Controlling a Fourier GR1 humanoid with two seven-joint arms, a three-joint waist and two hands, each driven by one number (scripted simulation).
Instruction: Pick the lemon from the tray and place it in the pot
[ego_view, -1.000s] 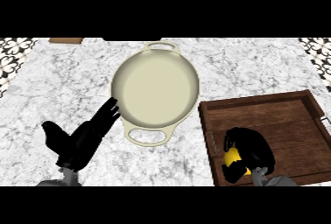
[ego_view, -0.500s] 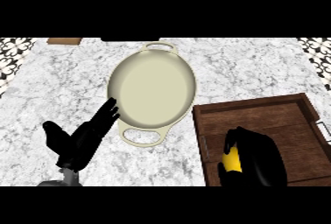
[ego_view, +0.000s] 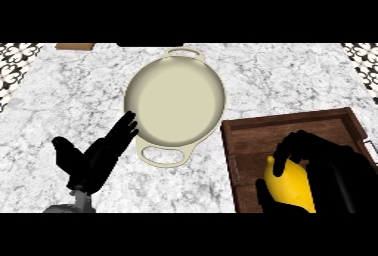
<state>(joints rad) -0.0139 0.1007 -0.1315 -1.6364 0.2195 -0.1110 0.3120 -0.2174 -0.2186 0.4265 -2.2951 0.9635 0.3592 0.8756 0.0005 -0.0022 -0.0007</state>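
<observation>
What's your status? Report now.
Right hand fingers curled round lemon, over tray. Left hand open, resting beside pot. Path to pot unobstructed.

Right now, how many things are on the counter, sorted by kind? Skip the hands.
Pot, cream, nothing in it: 1
Tray, dark wood: 1
Lemon, yellow, over the tray with the right hand fingers curled round it: 1
Brown thing, partly in view at the far edge: 1
Black thing, partly in view at the far edge: 1
Total: 5
</observation>
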